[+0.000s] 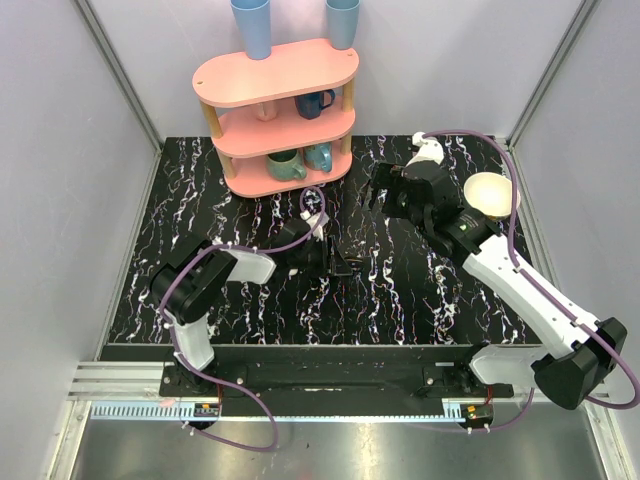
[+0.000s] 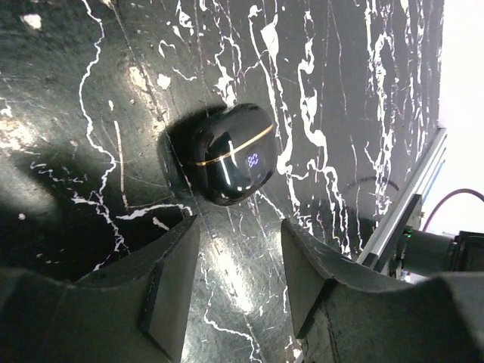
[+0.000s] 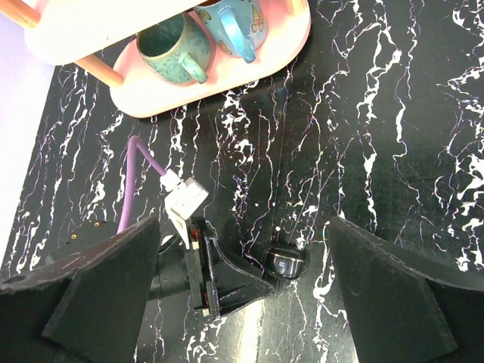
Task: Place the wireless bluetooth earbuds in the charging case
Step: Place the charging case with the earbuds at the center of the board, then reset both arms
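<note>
The charging case [image 2: 231, 155] is a small glossy black shell with a gold seam and a lit display. It lies shut on the black marble table [image 2: 340, 91]. My left gripper [image 2: 240, 227] is low over the table with its jaws apart and nothing between them; the case sits just beyond its fingertips. The right wrist view shows the case [image 3: 285, 261] right at the tip of the left gripper [image 3: 227, 280]. My right gripper [image 3: 242, 227] hangs wide open and empty high above both. The earbuds are out of view.
A pink three-tier shelf [image 1: 275, 80] stands at the back with mugs [image 3: 170, 49] on its lower levels and blue cups [image 1: 250, 25] on top. A white bowl [image 1: 490, 193] sits at the right, beside the right arm.
</note>
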Robot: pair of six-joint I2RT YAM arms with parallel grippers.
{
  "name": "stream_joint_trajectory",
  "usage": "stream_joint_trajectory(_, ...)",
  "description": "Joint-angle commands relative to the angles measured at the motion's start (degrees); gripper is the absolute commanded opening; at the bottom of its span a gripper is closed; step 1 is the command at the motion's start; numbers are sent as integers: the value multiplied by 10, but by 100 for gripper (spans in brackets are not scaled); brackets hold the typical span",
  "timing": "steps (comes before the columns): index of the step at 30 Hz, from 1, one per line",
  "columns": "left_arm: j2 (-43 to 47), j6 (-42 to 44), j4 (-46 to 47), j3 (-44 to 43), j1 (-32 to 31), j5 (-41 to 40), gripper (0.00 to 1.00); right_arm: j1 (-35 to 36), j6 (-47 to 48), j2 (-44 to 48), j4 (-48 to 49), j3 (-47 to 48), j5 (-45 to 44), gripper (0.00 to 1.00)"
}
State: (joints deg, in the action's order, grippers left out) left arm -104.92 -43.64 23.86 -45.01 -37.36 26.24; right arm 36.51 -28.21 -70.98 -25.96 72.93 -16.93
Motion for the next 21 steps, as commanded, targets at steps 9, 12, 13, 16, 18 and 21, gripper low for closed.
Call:
stream_joint_trajectory(9, 154, 119, -149, -24, -2, -133, 57, -13, 25, 2, 22, 3, -37, 100)
stream_joint_trajectory(12, 237, 154, -161, -17, -2, -162, 68, -24, 33, 2, 22, -3, -50, 100)
stream_joint_trajectory(13, 251, 166, -163, -15, -2, -170, 77, -30, 37, 2, 21, -5, -52, 100)
stream_joint_trajectory(16, 302, 188, -180, -13, -1, -189, 99, -45, 60, -1, 15, -6, -67, 100)
stream_joint_trajectory(18, 344, 217, -199, -15, 0, -202, 99, -47, 108, 9, 13, -9, -123, 100)
stream_joint_trajectory(21, 407, 274, -204, -2, 2, -226, 99, -64, 159, 41, 31, -33, -194, 100)
